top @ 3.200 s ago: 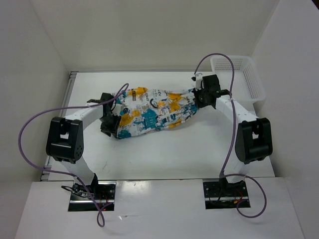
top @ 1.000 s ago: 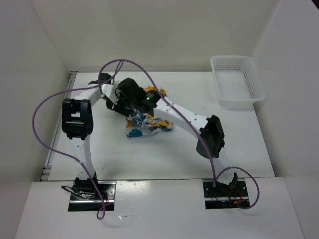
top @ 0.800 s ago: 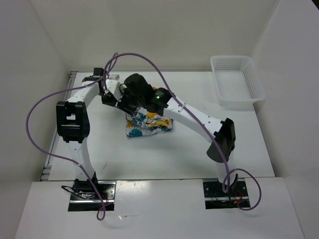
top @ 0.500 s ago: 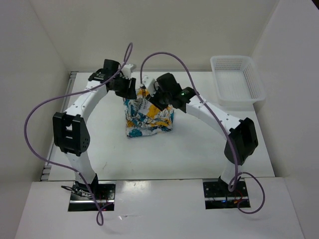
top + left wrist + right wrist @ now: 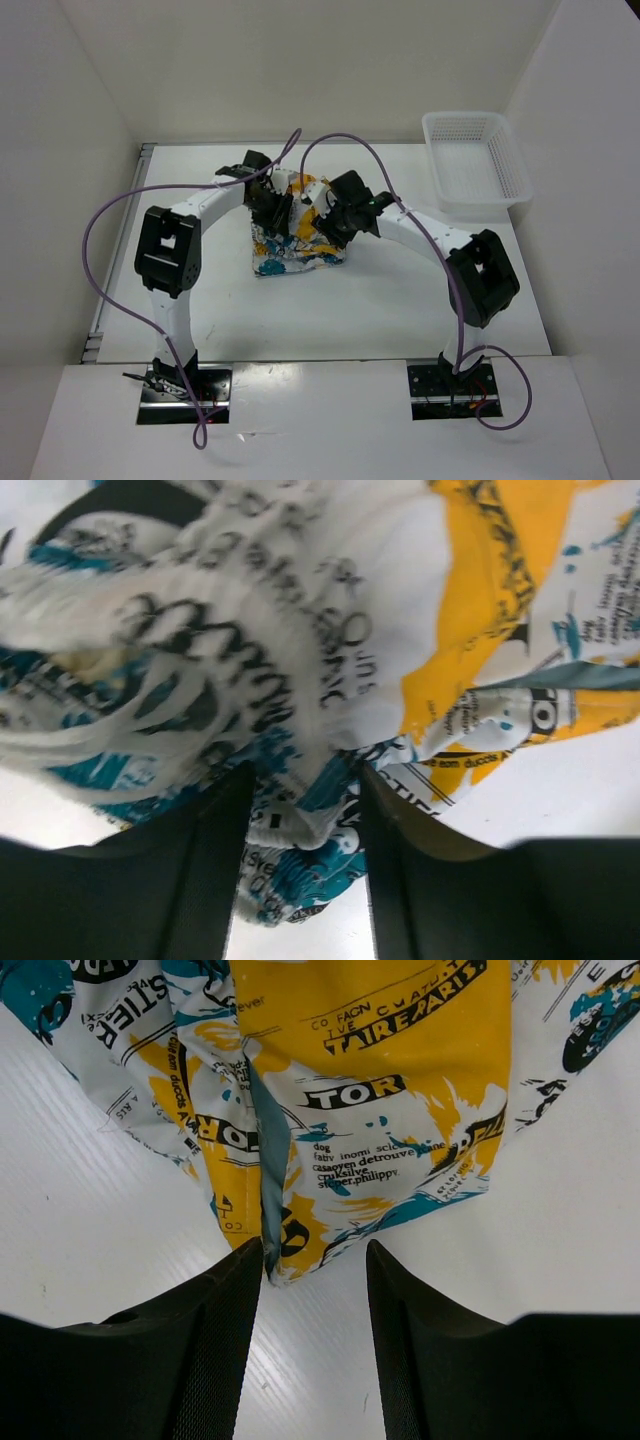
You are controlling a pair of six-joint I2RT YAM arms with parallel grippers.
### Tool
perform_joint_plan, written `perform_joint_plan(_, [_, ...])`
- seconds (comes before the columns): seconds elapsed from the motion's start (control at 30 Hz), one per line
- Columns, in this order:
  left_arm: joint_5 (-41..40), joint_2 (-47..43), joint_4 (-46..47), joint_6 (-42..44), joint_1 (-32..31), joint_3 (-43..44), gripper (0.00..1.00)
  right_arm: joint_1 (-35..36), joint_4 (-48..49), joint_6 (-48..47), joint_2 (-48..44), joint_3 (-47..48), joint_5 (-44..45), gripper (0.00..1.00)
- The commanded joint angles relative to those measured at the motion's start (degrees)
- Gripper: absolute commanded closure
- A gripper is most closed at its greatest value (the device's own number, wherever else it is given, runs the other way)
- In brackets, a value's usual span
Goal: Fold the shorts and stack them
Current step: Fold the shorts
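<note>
Both arms bend inward over shorts.

I see the shorts: white, printed all over with teal splashes, orange-yellow patches, black lettering and scribbles. Right wrist view, top of frame: big yellow panel, black text, teal strip down it. Bench plain white. Mesh basket, upper right, white. Arms white with black joints. Right hand fingers black.

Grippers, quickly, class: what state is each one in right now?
Left gripper: shorts fabric bunched between its jaws; grip cannot be told.
Right gripper: open, jaws apart at the shorts' hem.
</note>
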Motion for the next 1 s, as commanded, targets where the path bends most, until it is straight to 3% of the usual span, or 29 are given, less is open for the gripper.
perform_joint_plan(0.0, [4.2,0.2,0.6,0.3,-1.3,0.1,0.48,-0.3,3.6,1.0,1.3,-0.8,-2.3,0.48])
perform_joint_plan(0.1, [6.3,0.2,-1.4,0.3,-1.3,-0.5,0.61,-0.3,4.3,1.0,3.0,-2.0,-2.3,0.48])
perform_joint_plan(0.23, [7.8,-0.9,-4.5,0.3,-1.3,-1.7,0.91,-0.3,4.9,1.0,4.6,-2.0,-2.3,0.48])
perform_joint_plan(0.33, [8.9,-2.9,-7.1,0.3,0.0,-1.9,0.99,-0.3,4.9,1.0,5.9,-2.0,-2.3,0.48])
perform_joint_plan(0.57, [10.2,-9.7,-18.6,0.3,5.9,3.4,1.0,-0.3,4.9,-0.7,7.5,-1.5,-2.3,0.47])
perform_joint_plan(0.67, [7.3,-10.2,-19.3,0.3,5.9,-1.9,0.96,-0.3,4.9,-1.2,8.1,-0.9,-2.8,0.47])
perform_joint_plan(0.73, [6.6,-10.2,-17.2,0.3,5.4,-7.9,0.86,-0.3,4.9,-1.2,8.6,-0.3,-2.8,0.47])
perform_joint_plan(0.83, [4.9,-8.2,-13.3,0.3,5.4,-12.7,0.81,-0.3,4.9,-1.7,9.1,0.2,-2.8,0.47])
perform_joint_plan(0.97, [3.1,-6.3,-12.2,0.3,6.6,-13.9,0.75,-0.3,4.3,-2.4,8.6,0.7,-2.8,0.47])
